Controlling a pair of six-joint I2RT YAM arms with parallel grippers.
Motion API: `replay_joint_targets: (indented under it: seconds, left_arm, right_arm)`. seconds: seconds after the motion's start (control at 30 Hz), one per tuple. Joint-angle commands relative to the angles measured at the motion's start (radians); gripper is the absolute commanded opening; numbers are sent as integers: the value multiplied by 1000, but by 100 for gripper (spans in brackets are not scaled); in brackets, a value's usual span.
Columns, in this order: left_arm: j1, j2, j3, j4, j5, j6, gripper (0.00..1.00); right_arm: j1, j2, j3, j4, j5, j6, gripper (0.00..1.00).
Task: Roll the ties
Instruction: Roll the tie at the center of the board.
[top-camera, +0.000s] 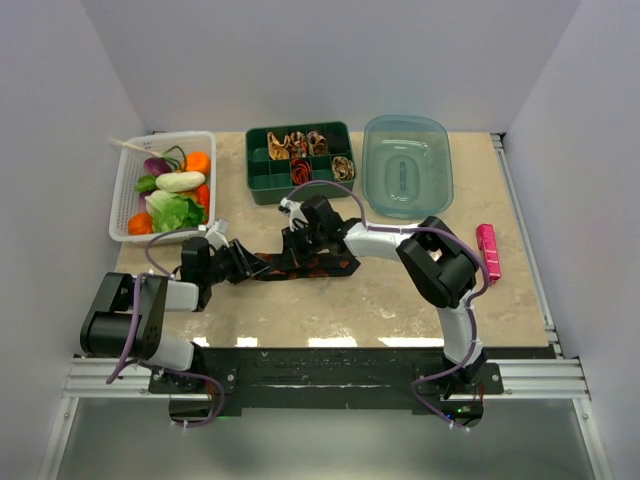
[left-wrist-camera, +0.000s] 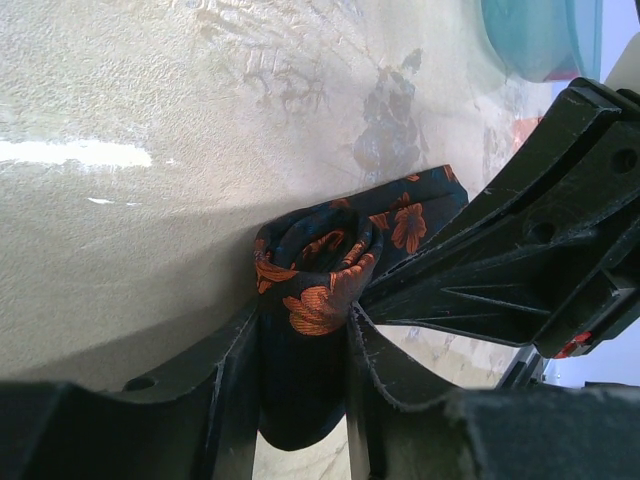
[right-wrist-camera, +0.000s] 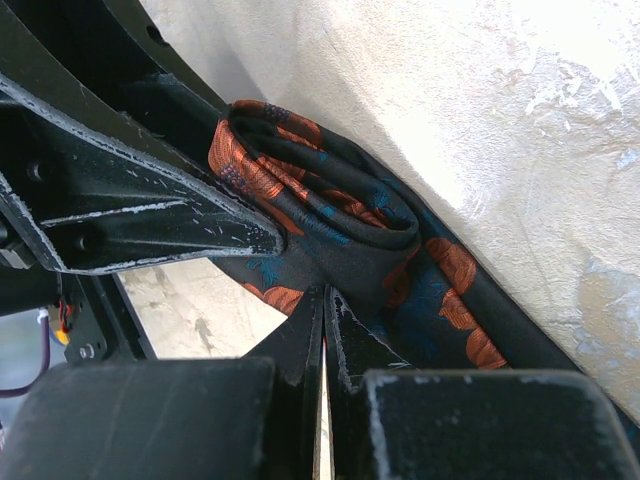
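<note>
Step in hand: rolling the tie (left-wrist-camera: 320, 270), which lies on the table (top-camera: 380, 290) just on the near side of the tray (top-camera: 265, 180) (several rolled ties (top-camera: 300, 145) sit in its compartments). A small coil is formed at one end.

Left fingers (left-wrist-camera: 220, 400) stand partly closed, both touching the coil between them. Right fingers (right-wrist-camera: 355, 350) are pressed together at the flat tail beside the coil; whether fabric is nipped cannot be told.

Recommendation: grip the coil firmly without crushing it, hold the tail taut with edges aligned, and turn evenly.
</note>
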Motion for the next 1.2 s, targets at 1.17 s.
replay_joint_targets:
  seconds: [1.17]
  left_arm:
    - [-85,-182,307,-723,-367,249,11]
  right_arm:
    - [4,-56,106,-57,61,-24,0]
